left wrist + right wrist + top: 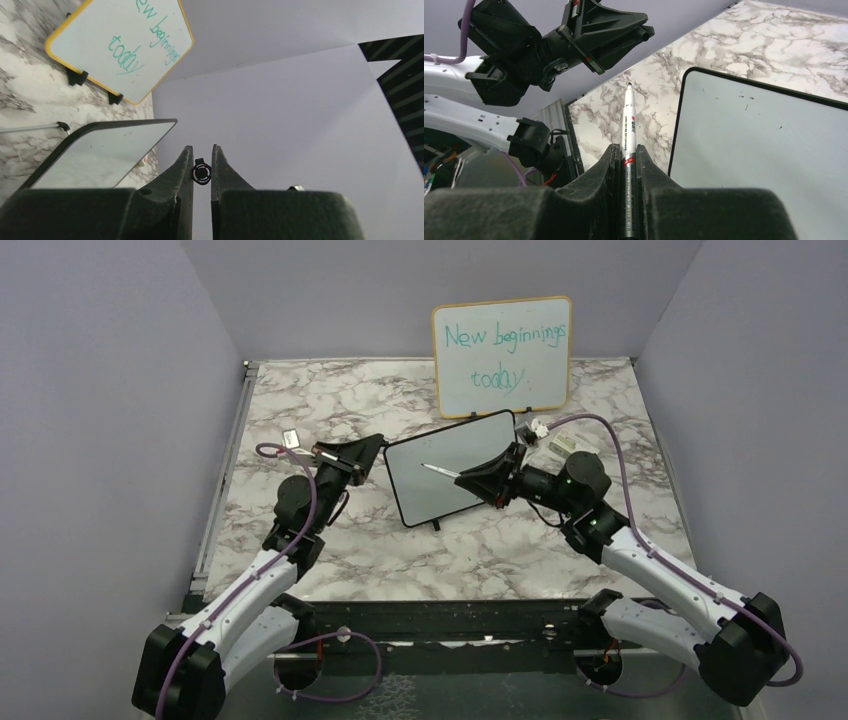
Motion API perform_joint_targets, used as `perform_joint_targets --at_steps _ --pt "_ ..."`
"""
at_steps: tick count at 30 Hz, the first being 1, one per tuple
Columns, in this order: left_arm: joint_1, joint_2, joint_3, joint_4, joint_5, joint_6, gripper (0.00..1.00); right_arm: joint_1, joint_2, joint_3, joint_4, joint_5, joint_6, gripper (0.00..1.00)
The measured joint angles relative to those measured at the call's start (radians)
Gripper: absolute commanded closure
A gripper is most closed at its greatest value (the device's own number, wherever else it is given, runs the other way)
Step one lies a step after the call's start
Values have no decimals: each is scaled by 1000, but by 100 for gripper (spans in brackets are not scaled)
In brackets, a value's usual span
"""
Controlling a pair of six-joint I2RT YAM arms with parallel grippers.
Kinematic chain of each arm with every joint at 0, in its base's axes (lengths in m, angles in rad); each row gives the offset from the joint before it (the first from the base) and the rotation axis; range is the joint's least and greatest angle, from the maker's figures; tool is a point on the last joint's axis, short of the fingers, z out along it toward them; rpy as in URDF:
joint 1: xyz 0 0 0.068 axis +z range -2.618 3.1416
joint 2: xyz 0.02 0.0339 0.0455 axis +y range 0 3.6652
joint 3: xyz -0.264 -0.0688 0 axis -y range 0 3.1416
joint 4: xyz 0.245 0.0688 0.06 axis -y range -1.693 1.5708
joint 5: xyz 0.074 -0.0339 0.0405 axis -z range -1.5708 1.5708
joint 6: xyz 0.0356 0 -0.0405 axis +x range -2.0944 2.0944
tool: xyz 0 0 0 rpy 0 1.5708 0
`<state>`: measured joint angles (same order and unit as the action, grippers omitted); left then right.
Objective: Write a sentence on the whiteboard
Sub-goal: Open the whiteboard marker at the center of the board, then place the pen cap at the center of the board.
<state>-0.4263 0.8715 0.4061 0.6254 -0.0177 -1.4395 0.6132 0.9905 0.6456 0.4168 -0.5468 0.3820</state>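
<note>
The whiteboard [440, 498] with a thin black frame stands tilted in the middle of the marble table, blank apart from a few tiny specks [764, 145]; the left wrist view shows its corner [100, 150]. My right gripper [462, 477] is shut on a silver marker [628, 120] whose bare black tip points left in front of the board face [432, 469]; contact cannot be told. My left gripper [378, 443] hovers at the board's left edge, shut on a small black marker cap [201, 172], also visible in the right wrist view [644, 33].
A larger yellow-framed board [503, 355] with teal writing "New beginnings today" stands at the back, right behind the whiteboard. A small pale item [291, 438] lies left of my left gripper, and another [562, 445] lies behind my right arm. Purple walls enclose the table.
</note>
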Motion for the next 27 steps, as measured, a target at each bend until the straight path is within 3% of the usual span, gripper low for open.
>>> perform_joint_targets --at_steps 5,16,27 --pt "19 27 100 -111 -6 139 100 0 -38 0 -33 32 -45 99" --pt "123 159 456 -620 -9 555 100 0 -108 0 -102 114 -121 100" --pt "272 449 639 -1001 87 884 100 0 -117 0 -129 144 -149 99"
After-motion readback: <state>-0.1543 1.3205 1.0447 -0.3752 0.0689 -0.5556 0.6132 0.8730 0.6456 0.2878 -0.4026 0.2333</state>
